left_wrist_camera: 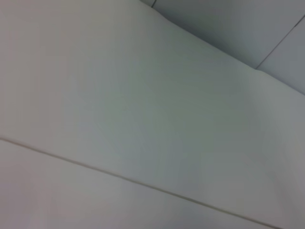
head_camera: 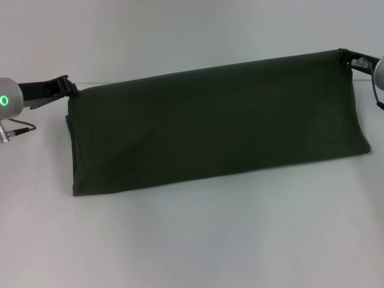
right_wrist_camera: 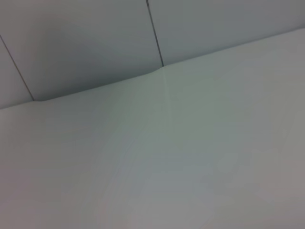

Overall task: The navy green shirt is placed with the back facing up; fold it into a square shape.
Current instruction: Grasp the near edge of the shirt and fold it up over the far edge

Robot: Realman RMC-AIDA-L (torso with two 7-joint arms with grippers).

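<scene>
The navy green shirt [head_camera: 216, 123] hangs as a wide dark olive sheet stretched between both arms in the head view, its lower edge resting on the white table [head_camera: 192, 240]. My left gripper [head_camera: 71, 89] is shut on the shirt's upper left corner. At the upper right corner my right gripper [head_camera: 344, 58] is shut on the fabric, held higher than the left. Only the plain side of the cloth shows. Neither wrist view shows the shirt or any fingers, only pale table and wall.
The white table spreads in front of and below the shirt. A grey panelled wall [right_wrist_camera: 95, 38] stands behind the table's far edge, also seen as the wall [left_wrist_camera: 248, 28] in the left wrist view.
</scene>
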